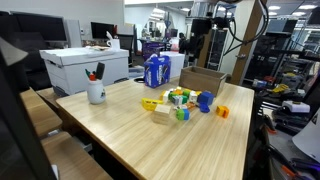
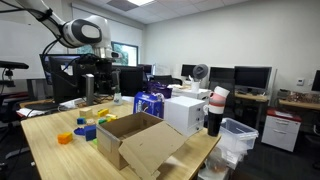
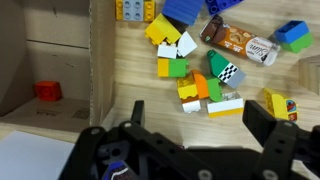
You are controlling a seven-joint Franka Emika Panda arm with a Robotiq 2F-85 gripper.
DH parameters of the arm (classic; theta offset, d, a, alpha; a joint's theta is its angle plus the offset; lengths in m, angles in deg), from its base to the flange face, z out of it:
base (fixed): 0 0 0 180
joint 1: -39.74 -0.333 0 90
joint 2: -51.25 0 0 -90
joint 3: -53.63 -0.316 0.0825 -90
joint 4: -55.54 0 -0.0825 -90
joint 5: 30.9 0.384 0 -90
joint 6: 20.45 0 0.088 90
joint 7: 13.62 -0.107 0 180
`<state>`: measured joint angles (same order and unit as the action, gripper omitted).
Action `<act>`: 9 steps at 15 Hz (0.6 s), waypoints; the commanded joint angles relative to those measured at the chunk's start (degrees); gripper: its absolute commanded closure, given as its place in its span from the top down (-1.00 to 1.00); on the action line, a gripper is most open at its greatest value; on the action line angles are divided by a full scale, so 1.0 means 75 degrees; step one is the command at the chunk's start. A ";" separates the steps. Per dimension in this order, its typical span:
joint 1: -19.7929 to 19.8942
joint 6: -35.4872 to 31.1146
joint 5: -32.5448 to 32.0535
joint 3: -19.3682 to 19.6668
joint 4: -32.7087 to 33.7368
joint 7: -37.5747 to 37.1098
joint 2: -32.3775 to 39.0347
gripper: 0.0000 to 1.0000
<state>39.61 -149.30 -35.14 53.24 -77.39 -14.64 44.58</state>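
Empty gripper [image 3: 193, 112] hangs over table, jaws wide apart, nothing between them. Toy blocks [image 3: 200, 60] lie scattered on wooden table [image 1: 150, 140], just beside open cardboard box [image 3: 60, 50]. One red block [image 3: 47, 91] inside box, the rest outside: early going, I'd say. Far end: blue carton [image 1: 155, 70], white mug [image 1: 96, 93]. Office lab, monitors [image 2: 250, 75] behind.
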 commanded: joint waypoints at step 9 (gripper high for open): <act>-0.0160 -0.0025 0.0338 -0.0302 0.0557 -0.1679 0.0594 1.00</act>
<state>39.01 -149.32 -34.78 51.54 -75.66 -23.56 46.54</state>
